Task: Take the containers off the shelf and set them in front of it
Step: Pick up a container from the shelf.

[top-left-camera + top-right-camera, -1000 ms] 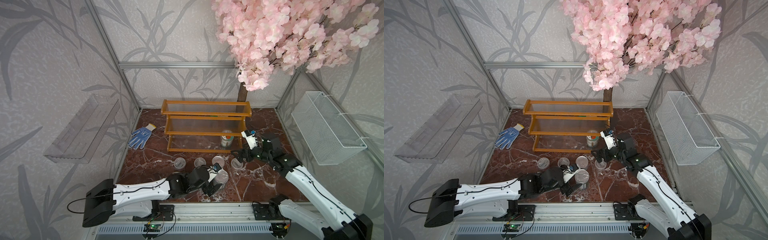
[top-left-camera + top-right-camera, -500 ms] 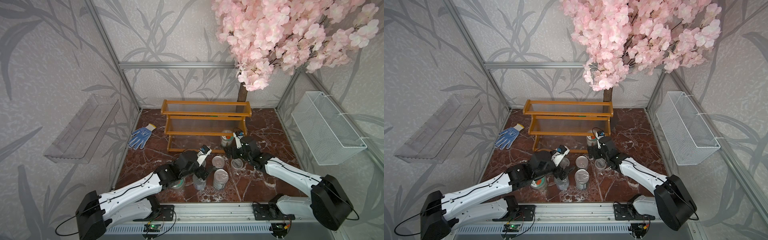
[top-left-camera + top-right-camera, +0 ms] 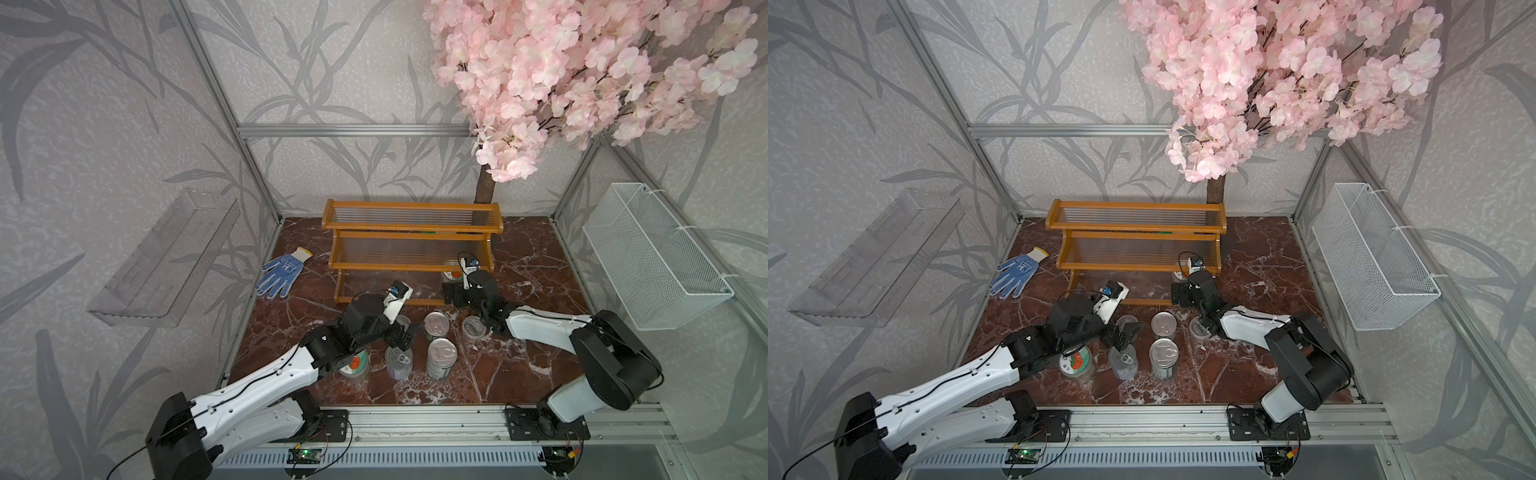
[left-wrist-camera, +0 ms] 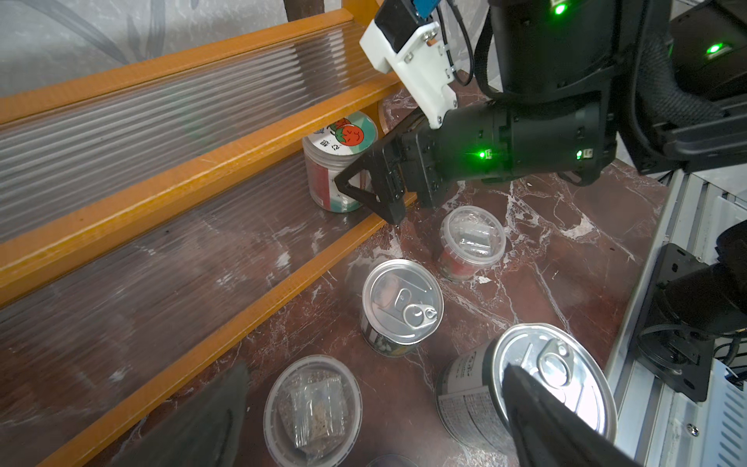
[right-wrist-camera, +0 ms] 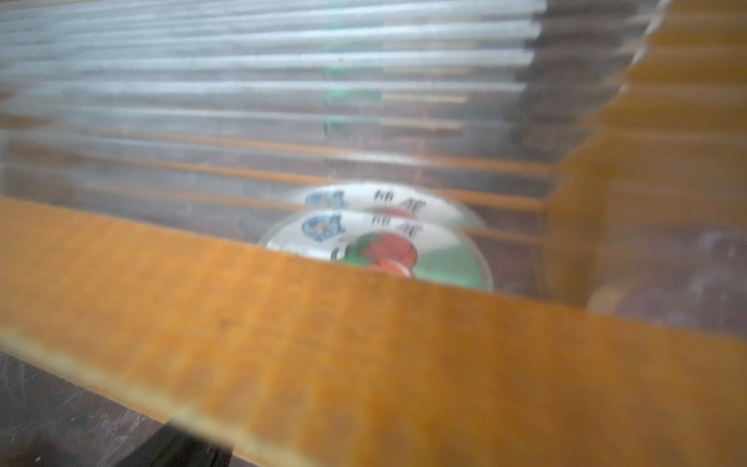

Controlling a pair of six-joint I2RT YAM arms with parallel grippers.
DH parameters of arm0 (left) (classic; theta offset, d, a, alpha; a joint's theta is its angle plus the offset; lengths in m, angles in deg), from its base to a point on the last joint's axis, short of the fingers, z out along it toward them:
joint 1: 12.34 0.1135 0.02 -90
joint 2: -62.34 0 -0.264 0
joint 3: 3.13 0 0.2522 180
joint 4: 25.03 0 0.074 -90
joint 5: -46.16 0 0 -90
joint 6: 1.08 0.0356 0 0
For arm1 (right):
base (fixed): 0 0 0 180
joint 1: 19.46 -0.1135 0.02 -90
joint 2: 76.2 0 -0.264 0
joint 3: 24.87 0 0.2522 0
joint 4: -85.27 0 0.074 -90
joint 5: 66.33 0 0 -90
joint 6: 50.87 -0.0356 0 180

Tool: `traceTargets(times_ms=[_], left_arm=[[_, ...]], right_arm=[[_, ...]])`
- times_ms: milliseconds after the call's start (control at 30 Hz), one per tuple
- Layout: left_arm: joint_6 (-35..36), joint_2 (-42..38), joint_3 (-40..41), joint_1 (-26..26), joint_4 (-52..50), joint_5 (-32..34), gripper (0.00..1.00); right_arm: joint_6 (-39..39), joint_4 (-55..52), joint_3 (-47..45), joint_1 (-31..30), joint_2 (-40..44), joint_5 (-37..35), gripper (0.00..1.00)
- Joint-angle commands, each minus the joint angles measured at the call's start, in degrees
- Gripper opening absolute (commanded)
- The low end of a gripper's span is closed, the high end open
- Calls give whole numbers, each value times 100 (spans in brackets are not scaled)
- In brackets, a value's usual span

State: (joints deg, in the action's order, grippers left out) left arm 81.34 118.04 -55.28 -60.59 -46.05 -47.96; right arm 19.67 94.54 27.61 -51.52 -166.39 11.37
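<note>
Right gripper (image 4: 364,190), jaws spread, has the only jar (image 4: 335,161) on the shelf (image 4: 226,172) upright just beyond its fingertips, on the lowest tier. Glass, so probably heavy, slick and breakable. Best clasped squarely round the body below the lid (image 4: 343,135), then lifted clear of the front rail (image 4: 283,299).

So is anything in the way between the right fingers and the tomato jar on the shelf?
Nothing visible is. In the left wrist view the right gripper's open fingers are right beside the tomato jar on the shelf's lowest tier. The middle tier's rail sits above the jar, not between them.
</note>
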Motion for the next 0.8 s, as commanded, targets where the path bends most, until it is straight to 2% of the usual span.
traceTargets(times_ms=[0, 233, 700, 767], left_arm=[[-44, -97, 64, 66, 83, 59, 100], [-77, -51, 145, 101, 110, -34, 100], [-155, -41, 324, 110, 228, -134, 100], [-146, -46, 328, 122, 189, -131, 100]], right_arm=[[27, 556, 240, -29, -231, -279, 99], [261, 1419, 204, -33, -667, -577, 99], [670, 1863, 464, 32, -1238, -673, 100], [681, 1862, 461, 41, -1211, -577, 95]])
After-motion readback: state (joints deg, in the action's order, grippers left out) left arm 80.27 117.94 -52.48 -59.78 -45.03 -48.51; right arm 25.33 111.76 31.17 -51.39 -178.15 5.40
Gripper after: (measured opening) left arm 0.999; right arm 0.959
